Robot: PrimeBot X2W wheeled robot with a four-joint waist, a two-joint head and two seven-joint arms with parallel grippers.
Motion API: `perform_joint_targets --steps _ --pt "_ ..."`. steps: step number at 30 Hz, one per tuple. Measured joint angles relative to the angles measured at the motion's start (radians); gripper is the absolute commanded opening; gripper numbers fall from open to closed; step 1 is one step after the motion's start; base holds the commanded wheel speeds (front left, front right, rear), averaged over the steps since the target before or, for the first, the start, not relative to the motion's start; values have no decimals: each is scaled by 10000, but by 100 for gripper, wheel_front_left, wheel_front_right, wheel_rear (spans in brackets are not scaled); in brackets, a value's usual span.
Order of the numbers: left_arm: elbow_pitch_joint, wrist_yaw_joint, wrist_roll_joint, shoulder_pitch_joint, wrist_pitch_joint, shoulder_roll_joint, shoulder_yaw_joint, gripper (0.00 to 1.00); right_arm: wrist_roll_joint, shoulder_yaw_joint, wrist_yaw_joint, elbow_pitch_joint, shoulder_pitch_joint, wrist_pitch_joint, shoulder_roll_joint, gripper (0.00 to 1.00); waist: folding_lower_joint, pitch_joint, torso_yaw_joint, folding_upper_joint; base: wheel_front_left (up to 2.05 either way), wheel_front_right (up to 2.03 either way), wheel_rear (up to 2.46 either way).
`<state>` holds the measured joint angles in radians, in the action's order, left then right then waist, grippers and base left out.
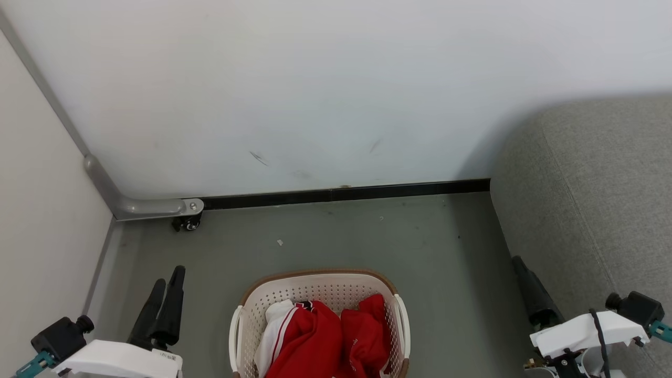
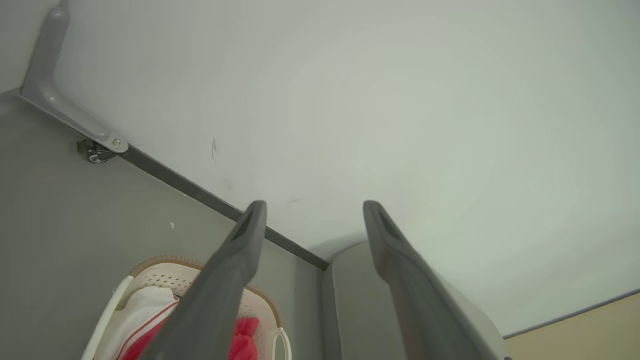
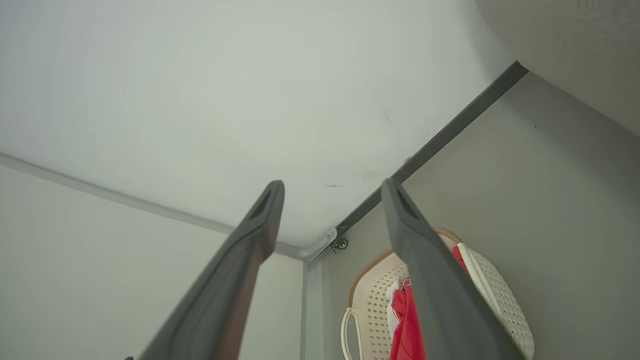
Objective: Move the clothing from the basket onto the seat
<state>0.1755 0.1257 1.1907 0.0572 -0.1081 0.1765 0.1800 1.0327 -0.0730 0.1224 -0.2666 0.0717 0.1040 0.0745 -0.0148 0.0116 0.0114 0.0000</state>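
Basket (image 1: pixel 320 283) on floor (image 1: pixel 325 231), near wall. Red clothing (image 1: pixel 320 336) heaped inside basket, white sleeve toward basket's left side. Left pincer (image 2: pixel 314 210) left of basket, fingers spread well apart, gripping nothing. Right pincer (image 3: pixel 332 189) right of basket, fingers also apart, empty. Grey sofa (image 1: pixel 588 199) right of basket, apart from it.

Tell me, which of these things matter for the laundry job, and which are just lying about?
Job: red clothing, basket, grey sofa, left gripper, right gripper.
Just there: castor wheel, metal bracket, white scrap, black skirting.
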Motion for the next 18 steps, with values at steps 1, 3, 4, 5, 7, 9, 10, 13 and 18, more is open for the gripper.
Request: perform_joint_targets --steps 1,3,4,5,7,9,10,13,18 --pt "-31 0 -159 36 -4 6 -19 100 -207 -8 0 10 3 21 -8 100 8 12 4 0 0 0 0" --pt "-73 0 -566 49 -67 8 -52 100 -550 -17 0 52 11 36 -23 100 26 35 11 0 0 0 0" --pt "-79 0 -738 49 -96 6 -82 100 -719 -21 0 63 32 113 -40 100 35 47 14 0 0 0 0" --pt "-84 0 -922 49 -127 6 -111 100 -888 -17 0 88 74 123 -59 100 45 59 16 0 0 0 0" --pt "-150 0 -1549 53 -217 0 -163 100 -1379 -10 4 242 203 219 -94 100 71 94 21 0 0 0 0" --pt "-171 2 -1921 53 -263 -35 -203 100 -1720 -13 4 282 199 303 -119 100 88 115 21 0 0 0 0" --pt "-184 2 -2096 54 -268 -46 -205 100 -1891 -17 4 299 199 313 -121 100 96 125 20 0 0 0 0" --pt "-270 2 -2665 56 -374 -86 -203 100 -2439 -46 4 328 200 410 -125 100 113 157 19 0 0 0 0" --pt "-399 2 -3415 111 -500 -90 -148 100 -3204 -134 6 407 206 520 -138 100 128 191 16 0 0 0 0"
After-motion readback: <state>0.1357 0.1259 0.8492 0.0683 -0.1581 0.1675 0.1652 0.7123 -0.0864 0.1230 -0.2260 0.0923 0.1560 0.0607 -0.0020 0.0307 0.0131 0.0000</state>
